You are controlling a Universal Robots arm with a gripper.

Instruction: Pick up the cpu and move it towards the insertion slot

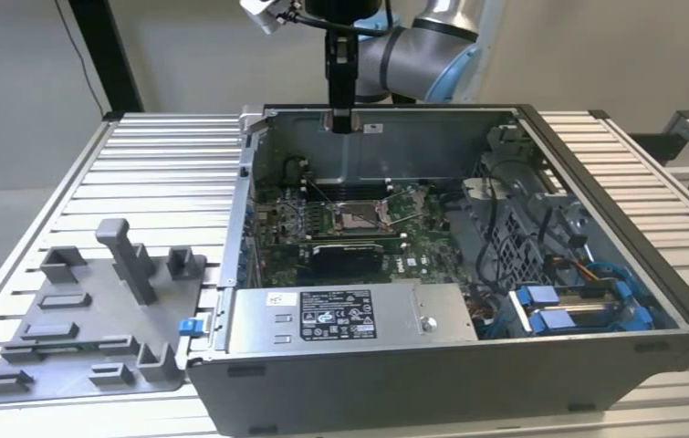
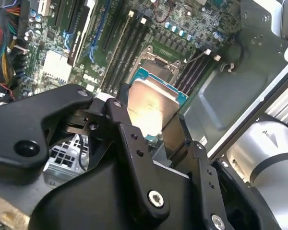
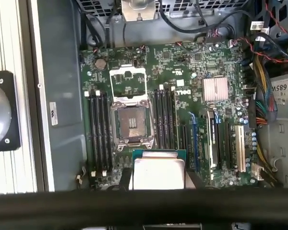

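We see the gripper (image 2: 156,125) pinching the cpu (image 2: 151,108) by two opposite edges, its black fingers (image 2: 134,143) pressed against the chip's sides so that the pale silvery-beige face and a rim of green-blue substrate show between them. In the first wrist view the cpu (image 3: 158,172) hangs in the air above the motherboard (image 3: 182,96), just short of the insertion slot (image 3: 131,123), whose shiny metal frame stands open over a dark centre with its load plate folded back. In the exterior view the gripper (image 1: 340,120) hangs at the rear wall of the open computer case (image 1: 636,265), high above the insertion slot (image 1: 360,215), so we judge the chip lifted and part-way carried, not yet over the socket.

From here we think the main risk is the chip slipping or tilting in so narrow an edge grip, which would drop it onto the board or the bare socket contacts. A second risk is the fingers or wrist catching the case wall, the memory slots (image 3: 98,129) flanking the socket, or the loose cables (image 3: 264,72) beside the board.

As for writing, the power supply (image 1: 332,315) carries a white label and the case wall a small sticker, but we leave their print unread.
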